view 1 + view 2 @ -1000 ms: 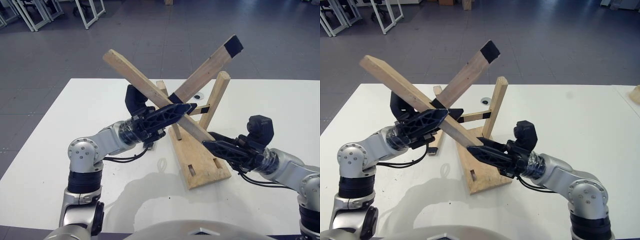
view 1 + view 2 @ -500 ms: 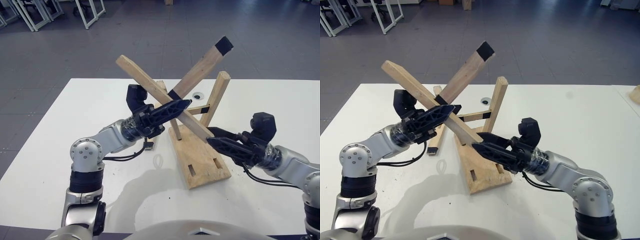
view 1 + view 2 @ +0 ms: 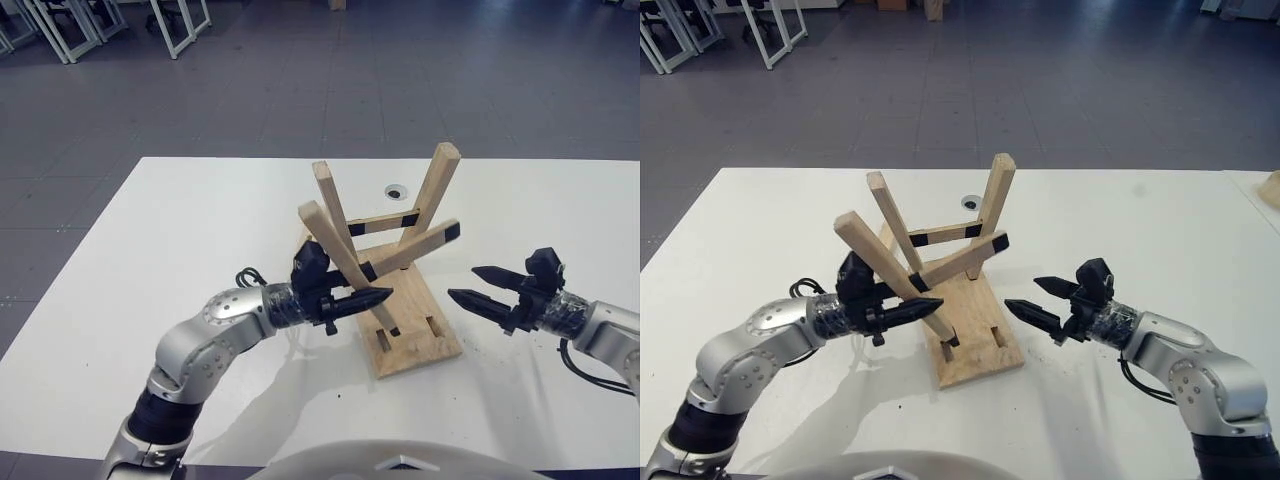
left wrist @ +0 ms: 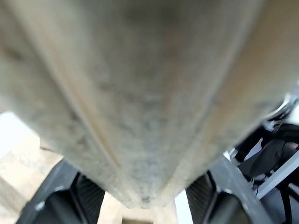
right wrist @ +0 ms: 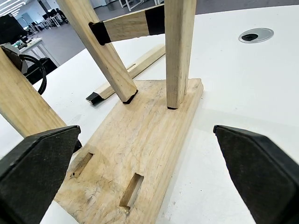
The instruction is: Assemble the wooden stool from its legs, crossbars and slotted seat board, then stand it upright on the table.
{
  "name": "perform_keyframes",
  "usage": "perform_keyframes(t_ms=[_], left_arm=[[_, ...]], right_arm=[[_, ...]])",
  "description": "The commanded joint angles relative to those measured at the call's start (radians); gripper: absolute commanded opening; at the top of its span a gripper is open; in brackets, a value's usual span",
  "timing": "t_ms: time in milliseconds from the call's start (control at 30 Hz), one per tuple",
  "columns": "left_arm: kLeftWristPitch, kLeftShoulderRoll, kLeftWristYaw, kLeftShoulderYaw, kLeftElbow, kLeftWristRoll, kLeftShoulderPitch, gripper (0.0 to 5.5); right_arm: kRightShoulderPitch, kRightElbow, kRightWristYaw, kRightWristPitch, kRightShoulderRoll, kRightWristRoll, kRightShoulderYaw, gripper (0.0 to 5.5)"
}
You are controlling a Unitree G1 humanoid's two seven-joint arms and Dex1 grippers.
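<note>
The slotted seat board [image 3: 415, 325] lies flat on the white table. Two legs [image 3: 332, 205] [image 3: 437, 185] stand in its far slots, joined by a black-taped crossbar [image 3: 385, 221]. My left gripper [image 3: 375, 298] is shut on a third leg [image 3: 335, 245], which leans over the board. Its lower end rests at a near slot [image 3: 950, 343], and I cannot tell whether it is seated. That leg carries a crossbar [image 3: 420, 243] with a black tip. My right gripper [image 3: 462, 282] hangs open and holds nothing, just right of the board. In the right wrist view two near slots [image 5: 131, 191] are bare.
A loose wooden piece [image 5: 133, 71] with a black end lies on the table beyond the board. A round cable hole [image 3: 397, 189] sits at the back. A black cable [image 3: 250, 275] loops beside my left forearm. Bare table [image 3: 540, 220] stretches to the right.
The left gripper has swung the held leg and its crossbar down from high above onto the board. The right gripper has left the leg's lower end and drawn back to the right, open.
</note>
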Motion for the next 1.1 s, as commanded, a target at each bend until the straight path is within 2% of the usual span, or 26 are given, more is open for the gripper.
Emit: perform_keyframes(t_ms=[33, 567, 833, 967, 1100], left_arm=[[-0.095, 0.008, -0.071, -0.022, 0.060, 0.094, 0.029, 2.05], [-0.055, -0.018, -0.094, -0.016, 0.054, 0.100, 0.057, 2.05], [-0.165, -0.022, -0.114, -0.056, 0.192, 0.221, 0.077, 2.05], [-0.189, -0.018, -0.127, -0.072, 0.203, 0.228, 0.068, 2.05], [-0.182, -0.010, -0.137, -0.073, 0.184, 0.221, 0.068, 2.05]], right_arm=[[0.012, -0.010, -0.008, -0.005, 0.027, -0.045, 0.018, 5.26], [0.016, -0.024, -0.013, 0.013, 0.058, -0.108, 0.033, 5.26], [0.016, -0.030, -0.006, 0.009, 0.070, -0.128, 0.038, 5.26], [0.055, -0.024, 0.032, -0.039, 0.020, -0.249, 0.125, 5.26], [0.069, 0.139, -0.012, -0.185, -0.020, -0.537, 0.271, 5.26]])
